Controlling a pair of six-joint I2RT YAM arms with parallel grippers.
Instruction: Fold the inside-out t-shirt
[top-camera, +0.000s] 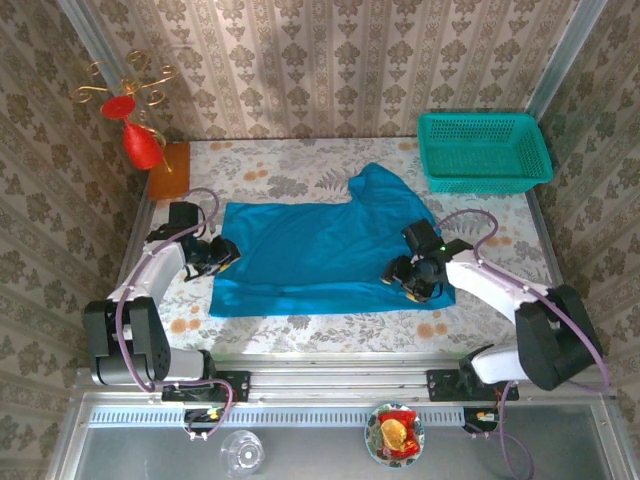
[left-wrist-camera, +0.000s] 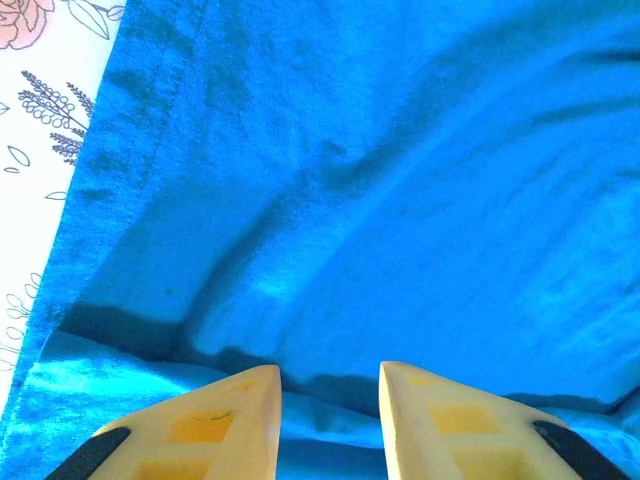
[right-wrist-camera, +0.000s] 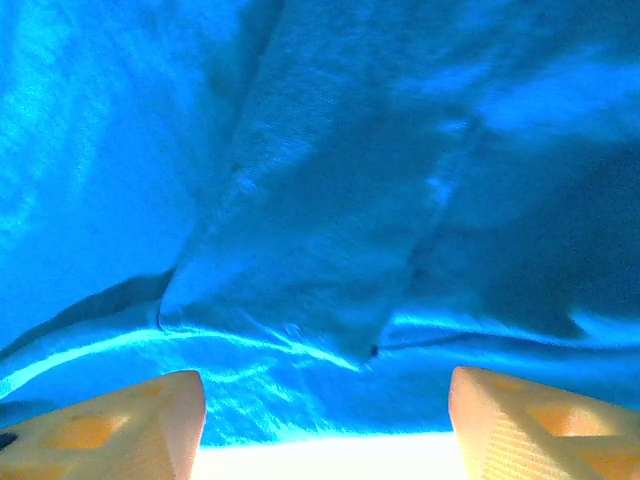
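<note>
**Both grippers low over the spread blue shirt**

The inside-out t-shirt (top-camera: 320, 255) lies spread across the floral table (top-camera: 300, 330), with one sleeve bunched up toward the teal basket (top-camera: 483, 150). The left gripper (left-wrist-camera: 330, 375) sits at the shirt's left edge, and the cloth stretches away ahead of it and off to its right. Its yellow fingers (left-wrist-camera: 240, 415) stand a narrow gap apart with blue fabric showing between them. Whether they pinch that fabric cannot be told. The right gripper (right-wrist-camera: 325, 385) hangs over the shirt's near right corner. Its fingers are spread wide and hold nothing. A folded flap of cloth lies just ahead of it, and a pale strip of table shows directly beneath. The basket stands well beyond this gripper.
</note>
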